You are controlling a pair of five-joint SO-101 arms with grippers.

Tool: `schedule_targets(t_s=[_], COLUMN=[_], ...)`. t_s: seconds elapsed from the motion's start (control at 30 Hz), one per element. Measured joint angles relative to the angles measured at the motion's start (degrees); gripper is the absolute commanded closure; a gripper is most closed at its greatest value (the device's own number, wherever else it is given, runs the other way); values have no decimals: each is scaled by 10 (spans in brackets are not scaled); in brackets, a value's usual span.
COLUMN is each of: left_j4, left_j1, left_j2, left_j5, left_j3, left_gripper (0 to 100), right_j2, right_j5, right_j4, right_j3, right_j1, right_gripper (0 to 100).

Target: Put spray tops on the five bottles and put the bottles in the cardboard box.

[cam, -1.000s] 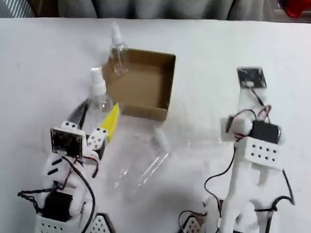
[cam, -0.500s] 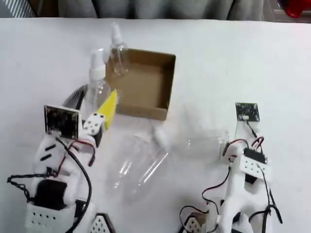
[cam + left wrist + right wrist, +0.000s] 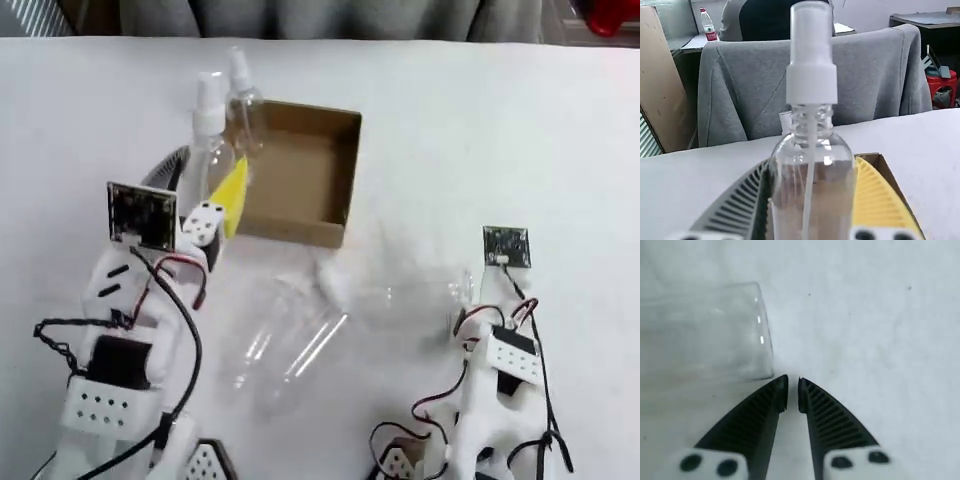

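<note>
Currently left gripper [image 3: 205, 180] pinches the capped bottle [image 3: 812, 190] upright, long axis vertical. Cardboard box [image 3: 300, 175] opens just beside the claw, toward the other arm, so the left arm is nearer. Right gripper [image 3: 792, 385] is pressed together, with a lying bottle [image 3: 705, 330] just off its tips.

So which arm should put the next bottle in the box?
Left: the left gripper holds a capped spray bottle upright beside the cardboard box; the right gripper is shut, empty, by a lying bottle.

No readable text — none legible.
</note>
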Motion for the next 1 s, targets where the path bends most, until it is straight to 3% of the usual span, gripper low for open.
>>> schedule_targets(t_s=[0.17, 0.27, 0.4, 0.5, 0.63, 0.73, 1.0], left_j4=[0, 0, 0, 4, 12, 20, 39], left_j1=[0, 0, 0, 0, 0, 0, 0], left_j2=[0, 0, 0, 0, 0, 0, 0], left_j5=[61, 96, 120, 136, 156, 162, 164], left_j3=[0, 0, 0, 0, 0, 0, 0], left_gripper=[980, 980, 980, 980, 980, 980, 980], right_j2=[-80, -164, -316, -440, -588, -611, -531], right_j5=[-7, -66, -146, -168, -172, -173, -172], right_j4=[85, 162, 258, 285, 286, 269, 88], right_j3=[-33, -55, -78, -78, -82, -84, -62], right_j1=[-11, -53, -158, -280, -462, -578, -703], right_gripper=[978, 975, 978, 978, 979, 979, 979])
